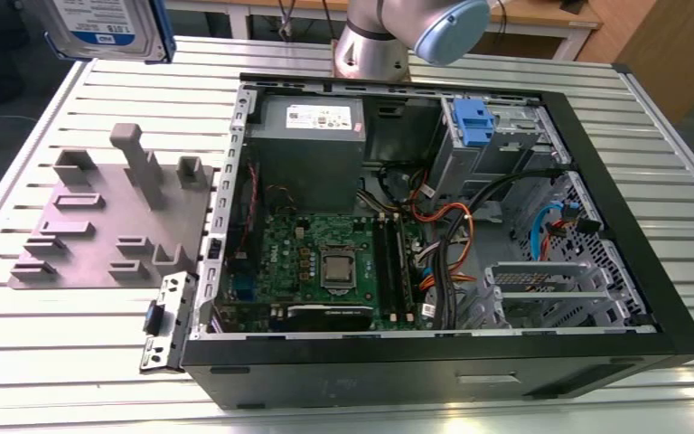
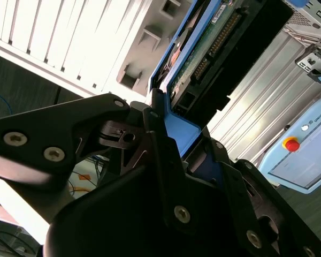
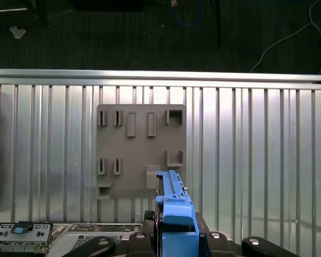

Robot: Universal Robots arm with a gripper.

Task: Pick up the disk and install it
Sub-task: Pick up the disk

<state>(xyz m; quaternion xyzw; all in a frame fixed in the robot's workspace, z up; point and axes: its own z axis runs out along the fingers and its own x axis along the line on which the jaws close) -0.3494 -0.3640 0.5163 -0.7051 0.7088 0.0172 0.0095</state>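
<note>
The disk [image 1: 106,27] hangs high above the table's far corner at the exterior view's left, with its white-and-blue label facing the camera and blue rails along its edges. In the second wrist view my gripper [image 2: 171,123] is shut on the disk [image 2: 203,48], black fingers [image 2: 150,139] clamping a blue rail beside the green circuit board. The first wrist view looks along the disk [image 3: 174,195] edge-on, rising from the gripper [image 3: 176,238] over the grey fixture plate [image 3: 142,150].
An open computer case [image 1: 636,226] lies on the slatted metal table [image 1: 82,362], with a metal drive cage [image 1: 504,145] and its blue latch [image 1: 473,122] at the far right. The grey fixture plate [image 1: 106,226] sits left of it. The arm's base [image 1: 371,50] stands behind.
</note>
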